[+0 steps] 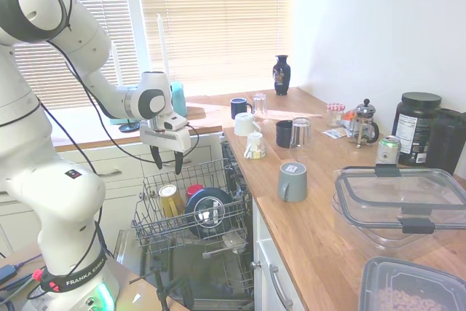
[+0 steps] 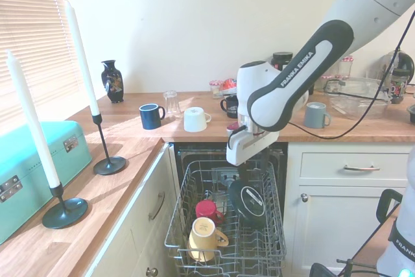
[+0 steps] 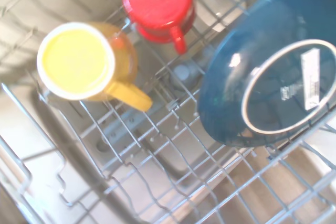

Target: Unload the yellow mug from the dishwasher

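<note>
The yellow mug (image 1: 170, 199) stands base-up in the near-left corner of the dishwasher (image 1: 218, 267) rack (image 1: 149, 232), which is pulled out over the dropped door. My gripper (image 1: 165, 160) hangs open and empty just above the rack's back edge, above and behind the mug. In the second exterior view the yellow mug (image 2: 203, 237) sits at the front of the rack, well below my hand. The wrist view looks straight down on the yellow mug (image 3: 84, 61), its handle pointing towards the rack's middle.
A red mug (image 1: 194, 191) stands beside the yellow one, and a dark blue bowl (image 1: 209, 211) leans in the rack to their right. The wooden counter (image 1: 320, 238) holds a grey mug (image 1: 293, 181), a white mug (image 1: 246, 123) and clear plastic containers (image 1: 400, 202).
</note>
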Tool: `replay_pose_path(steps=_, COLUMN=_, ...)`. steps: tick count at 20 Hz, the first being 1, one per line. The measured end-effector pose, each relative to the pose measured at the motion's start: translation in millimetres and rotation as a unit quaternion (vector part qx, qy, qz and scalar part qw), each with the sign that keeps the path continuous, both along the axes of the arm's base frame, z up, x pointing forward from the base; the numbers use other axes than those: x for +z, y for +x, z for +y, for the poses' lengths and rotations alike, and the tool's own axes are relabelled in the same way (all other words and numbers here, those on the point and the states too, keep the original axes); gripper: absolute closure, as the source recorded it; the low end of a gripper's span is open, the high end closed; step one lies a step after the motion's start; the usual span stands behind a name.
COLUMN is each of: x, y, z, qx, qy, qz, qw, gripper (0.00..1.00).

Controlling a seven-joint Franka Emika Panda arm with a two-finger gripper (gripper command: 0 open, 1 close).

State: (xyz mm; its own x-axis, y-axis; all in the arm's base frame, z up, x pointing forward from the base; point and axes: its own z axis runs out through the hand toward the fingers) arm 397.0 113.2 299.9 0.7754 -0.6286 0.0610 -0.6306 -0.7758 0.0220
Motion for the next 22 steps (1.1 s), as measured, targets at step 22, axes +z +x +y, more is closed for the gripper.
replay_pose_path(steps=22, x=-159.6, y=65.3, z=63.5, qx=0.2, qy=-0.065, qz=-0.001, qw=0.9777, gripper=0.0)
